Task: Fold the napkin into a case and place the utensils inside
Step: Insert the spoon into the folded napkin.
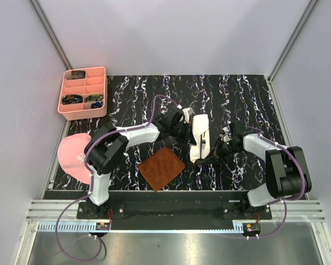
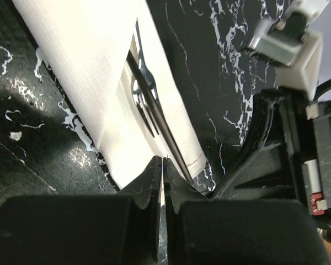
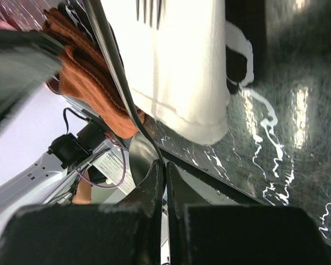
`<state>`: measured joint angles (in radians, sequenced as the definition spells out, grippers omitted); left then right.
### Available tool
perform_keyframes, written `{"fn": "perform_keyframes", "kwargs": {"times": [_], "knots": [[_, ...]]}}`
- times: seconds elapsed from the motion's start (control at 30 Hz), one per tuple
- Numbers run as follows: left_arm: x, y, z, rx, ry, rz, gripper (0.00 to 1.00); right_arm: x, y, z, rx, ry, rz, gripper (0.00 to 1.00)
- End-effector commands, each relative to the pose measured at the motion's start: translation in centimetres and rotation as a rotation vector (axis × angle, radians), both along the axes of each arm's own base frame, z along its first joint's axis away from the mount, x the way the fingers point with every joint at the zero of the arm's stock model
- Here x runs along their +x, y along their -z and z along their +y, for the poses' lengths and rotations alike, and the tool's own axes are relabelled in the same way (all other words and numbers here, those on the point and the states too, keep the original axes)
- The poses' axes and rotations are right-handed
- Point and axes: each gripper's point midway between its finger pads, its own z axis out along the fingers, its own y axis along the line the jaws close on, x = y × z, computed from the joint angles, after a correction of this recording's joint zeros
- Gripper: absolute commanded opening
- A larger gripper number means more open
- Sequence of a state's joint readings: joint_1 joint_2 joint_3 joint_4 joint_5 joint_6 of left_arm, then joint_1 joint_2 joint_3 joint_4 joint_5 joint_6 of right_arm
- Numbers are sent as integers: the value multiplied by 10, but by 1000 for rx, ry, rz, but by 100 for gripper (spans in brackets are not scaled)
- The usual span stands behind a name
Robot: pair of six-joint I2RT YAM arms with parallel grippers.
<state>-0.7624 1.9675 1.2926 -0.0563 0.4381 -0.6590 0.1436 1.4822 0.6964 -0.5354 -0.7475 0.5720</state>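
Black marbled counter: folded cream-white cloth case, grey metal fork in its fold; right end effector clamped on dark spoon; left end effector shut, apparently empty. Loading step; next: easing spoon inside.

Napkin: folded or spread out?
Folded. The napkin is a narrow strip in the top view; the left wrist view shows one layer stacked on another beside the fork.

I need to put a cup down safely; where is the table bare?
Bare: the far strip beyond the case, right of the pink tray; also near, between brown mat and right arm. Crowded: around the case, left gripper and right gripper beside it.
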Motion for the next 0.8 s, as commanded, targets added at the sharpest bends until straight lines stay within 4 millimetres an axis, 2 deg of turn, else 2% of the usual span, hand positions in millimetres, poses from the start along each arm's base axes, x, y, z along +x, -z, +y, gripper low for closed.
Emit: {"fn": "perform_keyframes", "kwargs": {"times": [0.0, 0.77], "knots": [[1, -18, -4, -45, 8, -55, 5, 21, -12, 4, 46, -22, -73, 0], [-7, -13, 0, -38, 14, -40, 4, 57, 5, 5, 28, -25, -93, 0]]}}
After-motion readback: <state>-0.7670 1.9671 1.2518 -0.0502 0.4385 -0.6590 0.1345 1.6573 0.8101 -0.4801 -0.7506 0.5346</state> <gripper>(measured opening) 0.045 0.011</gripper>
